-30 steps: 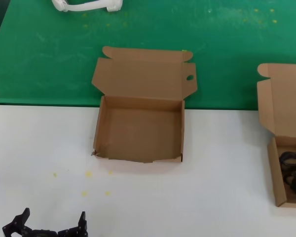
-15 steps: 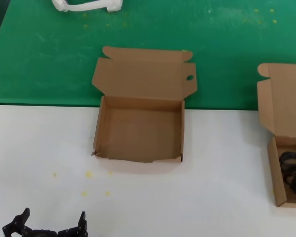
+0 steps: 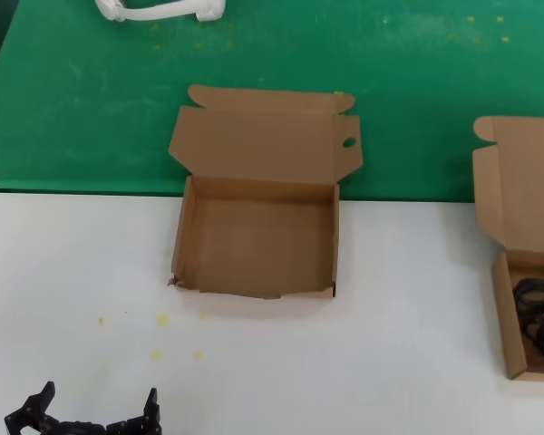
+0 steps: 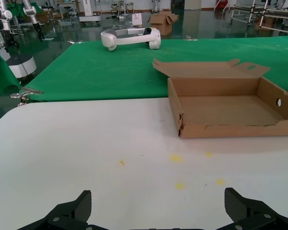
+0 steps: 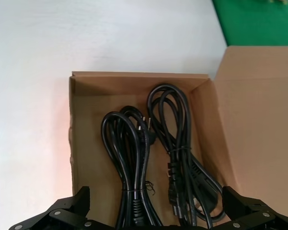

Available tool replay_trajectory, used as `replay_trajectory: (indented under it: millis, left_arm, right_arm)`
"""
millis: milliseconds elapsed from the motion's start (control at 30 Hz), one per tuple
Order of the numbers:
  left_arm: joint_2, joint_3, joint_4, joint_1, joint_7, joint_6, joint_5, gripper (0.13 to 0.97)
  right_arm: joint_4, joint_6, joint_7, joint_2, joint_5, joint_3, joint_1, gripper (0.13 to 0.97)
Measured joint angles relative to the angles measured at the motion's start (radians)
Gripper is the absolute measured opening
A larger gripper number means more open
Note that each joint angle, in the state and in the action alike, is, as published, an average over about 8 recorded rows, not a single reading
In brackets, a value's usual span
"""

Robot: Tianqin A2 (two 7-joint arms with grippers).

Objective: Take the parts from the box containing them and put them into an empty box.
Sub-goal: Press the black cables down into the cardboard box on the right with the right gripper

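Observation:
The empty box (image 3: 254, 237) stands open at mid-table, with a round hole in its lid ear; it also shows in the left wrist view as the empty box (image 4: 230, 108). The box containing the parts (image 3: 508, 313) sits at the table's right edge, its plain lid (image 5: 259, 120) raised. Inside lie two black cable bundles (image 5: 129, 158), side by side, seen partly as cables (image 3: 539, 319) in the head view. My right gripper (image 5: 156, 203) hovers open just above these bundles, touching nothing. My left gripper (image 3: 97, 406) waits open at the near left over bare table.
Green cloth (image 3: 417, 82) covers the far half of the table behind both boxes. A white headset (image 4: 129, 37) lies on it at the back left. Small yellow spots (image 3: 163, 319) mark the white surface in front of the empty box.

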Motion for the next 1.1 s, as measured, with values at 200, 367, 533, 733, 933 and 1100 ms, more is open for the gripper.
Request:
replay_trajectory:
  millis: [200, 367, 533, 733, 933, 1100]
  left_arm:
    - [0.000, 0.000, 0.000, 0.000, 0.000, 0.000, 0.000, 0.966]
    - [0.000, 0.000, 0.000, 0.000, 0.000, 0.000, 0.000, 0.966]
    - [0.000, 0.000, 0.000, 0.000, 0.000, 0.000, 0.000, 0.966]
    - [0.000, 0.000, 0.000, 0.000, 0.000, 0.000, 0.000, 0.966]
    - [0.000, 0.000, 0.000, 0.000, 0.000, 0.000, 0.000, 0.966]
    - [0.000, 0.000, 0.000, 0.000, 0.000, 0.000, 0.000, 0.966]
  right_arm:
    - [-0.090, -0.041, -0.023, -0.033, -0.033, -0.036, 0.071, 0.966]
    - [-0.173, -0.063, -0.052, -0.060, -0.054, -0.062, 0.130, 0.966]
    - [-0.272, -0.062, -0.101, -0.093, -0.066, -0.079, 0.196, 0.966]
    - [-0.385, -0.048, -0.161, -0.132, -0.071, -0.091, 0.269, 0.964]
    - [-0.431, -0.045, -0.184, -0.151, -0.068, -0.098, 0.289, 0.964]
    - [-0.381, -0.060, -0.156, -0.138, -0.061, -0.099, 0.250, 0.938]
